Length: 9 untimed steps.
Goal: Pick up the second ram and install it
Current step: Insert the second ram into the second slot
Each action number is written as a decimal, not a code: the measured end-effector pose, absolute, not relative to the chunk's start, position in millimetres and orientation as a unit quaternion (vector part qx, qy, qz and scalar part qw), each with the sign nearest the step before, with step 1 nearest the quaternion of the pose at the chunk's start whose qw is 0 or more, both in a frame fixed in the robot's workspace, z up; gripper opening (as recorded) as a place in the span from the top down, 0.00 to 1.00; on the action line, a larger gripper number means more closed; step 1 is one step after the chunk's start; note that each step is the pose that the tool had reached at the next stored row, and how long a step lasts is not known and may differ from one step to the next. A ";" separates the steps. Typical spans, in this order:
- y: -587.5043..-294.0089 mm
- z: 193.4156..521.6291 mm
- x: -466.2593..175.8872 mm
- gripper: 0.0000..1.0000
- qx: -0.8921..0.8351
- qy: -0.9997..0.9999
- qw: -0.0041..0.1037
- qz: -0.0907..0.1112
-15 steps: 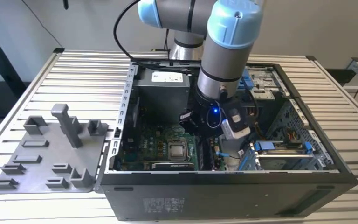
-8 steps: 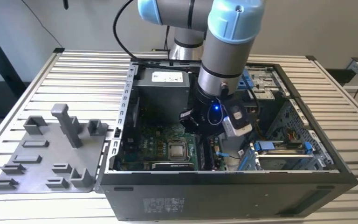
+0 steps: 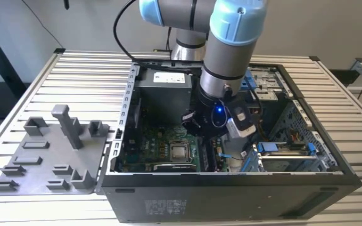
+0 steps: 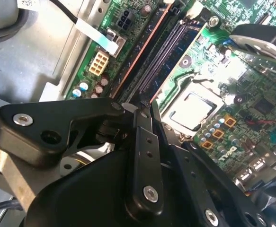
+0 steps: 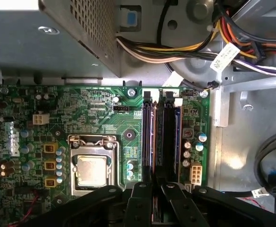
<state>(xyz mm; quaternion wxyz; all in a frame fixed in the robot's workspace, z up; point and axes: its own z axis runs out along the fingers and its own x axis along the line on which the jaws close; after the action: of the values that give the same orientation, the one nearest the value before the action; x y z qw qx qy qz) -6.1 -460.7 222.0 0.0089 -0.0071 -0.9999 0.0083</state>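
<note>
The black fingers (image 5: 140, 203) sit closest to the lens in both wrist views, their linkages fanning back toward the wrist. They are drawn narrow, the tips nearly meeting over the memory slots. The second ram (image 5: 155, 142) runs edge-on from between those tips along the slot bank. It reads as a long, thin, dark strip standing upright on the board, and its label cannot be made out from this angle. In the second wrist view the fingers (image 4: 145, 142) converge on the near end of the same strip (image 4: 164, 59), so I judge they are closed on it.

The pick-up looks done, and the stick is already at its slot inside the case (image 3: 231, 197). Whether it is pressed fully home, with the white end latches closed, I cannot tell, so seating it may be what is left.

Beside the slots lie the processor socket (image 5: 91, 170) and the green motherboard (image 5: 100, 113), with the power supply (image 5: 57, 38) beyond. On the counter (image 3: 86, 70), at the exterior view's left, rests a grey parts fixture (image 3: 49, 155).
</note>
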 end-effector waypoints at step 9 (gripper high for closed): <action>-460.1 218.7 -6.1 0.86 -0.006 -1.000 0.009 0.008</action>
<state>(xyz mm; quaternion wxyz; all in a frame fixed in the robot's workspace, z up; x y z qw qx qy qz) -6.1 -460.1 218.7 0.0089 -0.0057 -0.9999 0.0080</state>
